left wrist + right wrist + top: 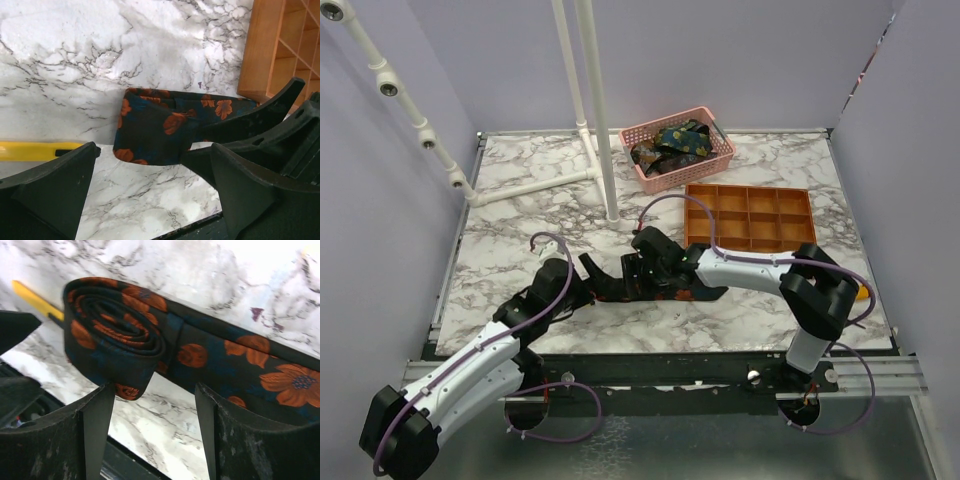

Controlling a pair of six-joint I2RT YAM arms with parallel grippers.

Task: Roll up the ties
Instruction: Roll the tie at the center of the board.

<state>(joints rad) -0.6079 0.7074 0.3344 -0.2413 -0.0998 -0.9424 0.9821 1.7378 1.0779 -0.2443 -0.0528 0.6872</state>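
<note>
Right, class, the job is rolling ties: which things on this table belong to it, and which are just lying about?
Belongs to the job:
flowered tie, partly rolled
patterned ties in the pink basket

Just lying about:
orange divided tray
white pipe stand
yellow-handled tool

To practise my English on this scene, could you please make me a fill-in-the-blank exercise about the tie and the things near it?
1. The partly rolled tie has orange ____ on dark cloth.
2. The basket at the back, holding more ties, is ____ in colour.
3. The right gripper has its jaws ____.
Missing words: flowers; pink; open.
</note>
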